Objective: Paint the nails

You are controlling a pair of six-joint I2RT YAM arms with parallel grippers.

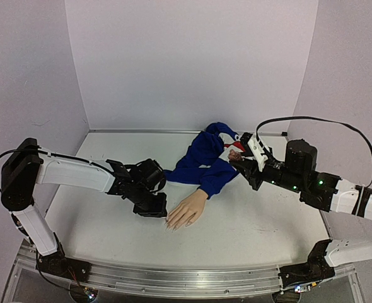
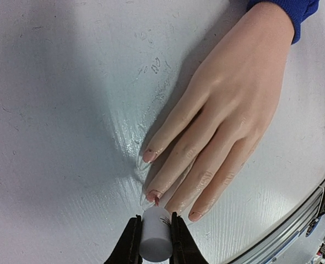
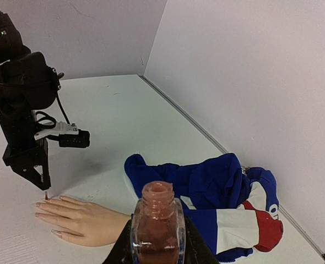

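Broadly, we start with the white desk (image 1: pixel 255 221), on which a crumpled blue garment (image 1: pixel 205 158) with a red and white patch lies toward the back. Its sleeve runs forward to the beige mannequin hand (image 2: pixel 228 110), which lies palm down near the middle, fingers pointing left and toward the near edge. Off to the right and well apart from the hand, the right claw (image 3: pixel 157 245) is clamped on an uncapped bottle (image 3: pixel 157 225) of reddish-brown polish, held upright above the desk. The left claw (image 2: pixel 155 220) sits just beside the fingertips, closed tight around the white cap (image 2: pixel 154 242). From that cap a short brush (image 2: pixel 157 201) points down at the fingers. The nails (image 2: pixel 149 156) are the smallest things here. From the left wrist view, the brush tip meets, or very nearly meets, the nail of the second finger (image 2: pixel 153 194), which shows a reddish edge. We judge the painting to be under way on that nail. The outer nails look pinkish-brown, but we cannot tell whether that is fresh polish or their own colour. One fingertip sits tucked behind the brush, and we cannot see the thumb nail at all — so how many remain is open.
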